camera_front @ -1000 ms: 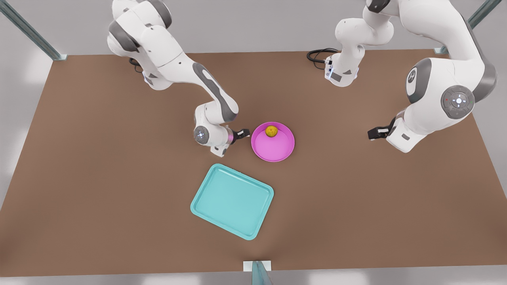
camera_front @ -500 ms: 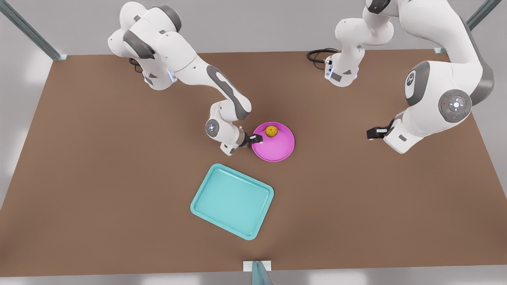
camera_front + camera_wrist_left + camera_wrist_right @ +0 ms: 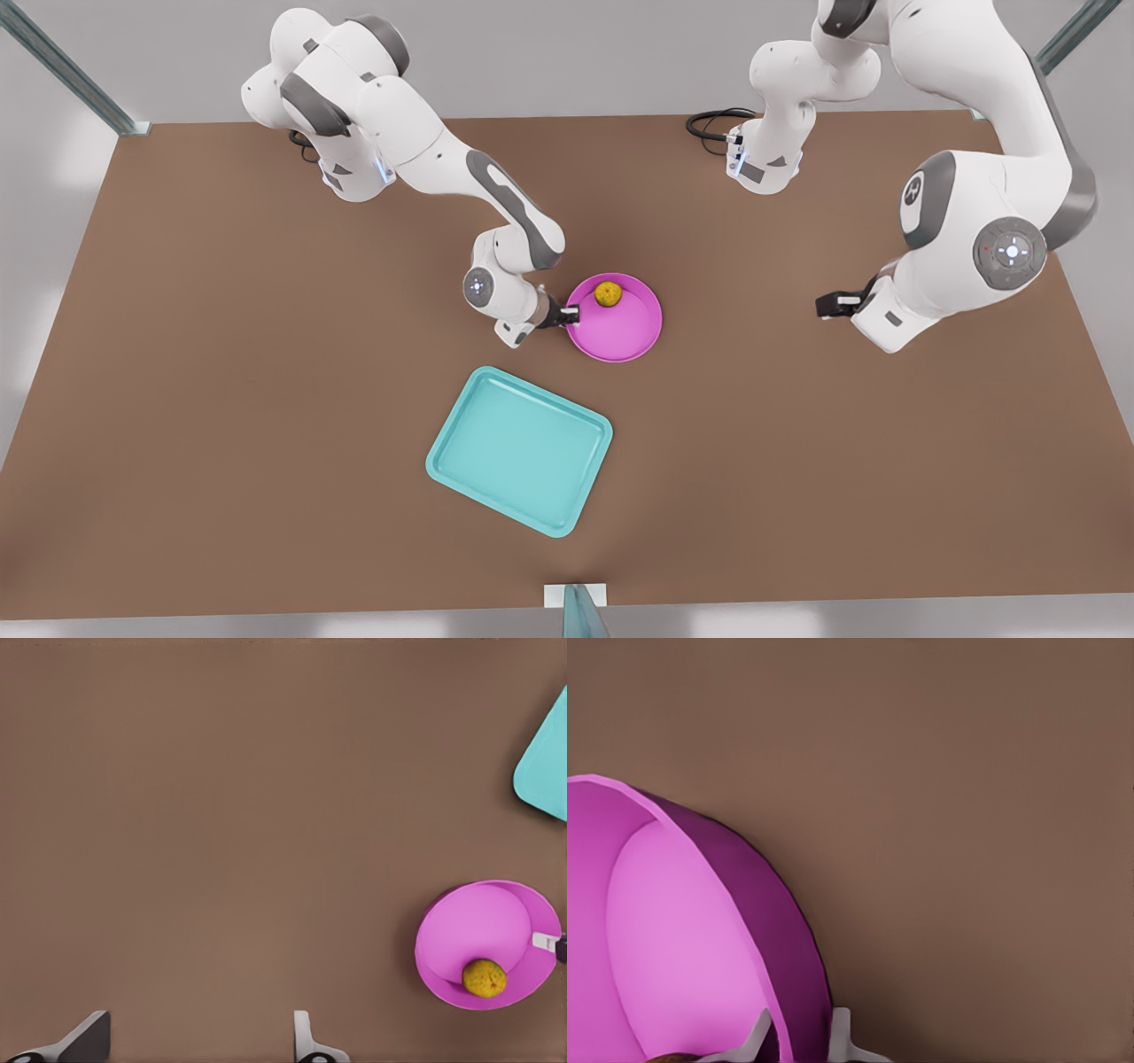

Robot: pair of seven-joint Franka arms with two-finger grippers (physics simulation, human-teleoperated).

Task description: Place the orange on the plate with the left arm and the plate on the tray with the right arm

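The orange point(image 3: 607, 293) point(image 3: 485, 979) lies inside the pink plate point(image 3: 620, 332) point(image 3: 478, 921) near its far rim. The plate rests on the brown table in the middle of the front view. My right gripper point(image 3: 571, 313) point(image 3: 797, 1041) is at the plate's edge on the front view's left, its two fingers shut on the rim point(image 3: 788, 948), one inside and one outside. My left gripper point(image 3: 828, 304) point(image 3: 197, 1041) waits open above bare table on the front view's right, well away from the plate. The teal tray point(image 3: 520, 450) point(image 3: 547, 771) lies nearer the front edge, apart from the plate.
A black cable point(image 3: 713, 121) coils by the arm base at the back. Metal frame posts point(image 3: 71, 71) stand at the table's corners, and a bracket point(image 3: 576, 598) sits at the middle of the front edge. Bare brown table surrounds the tray.
My right gripper moved toward the plate from the front view's left and took hold of its rim. The plate shifted slightly to the front view's right. My left arm drifted a little.
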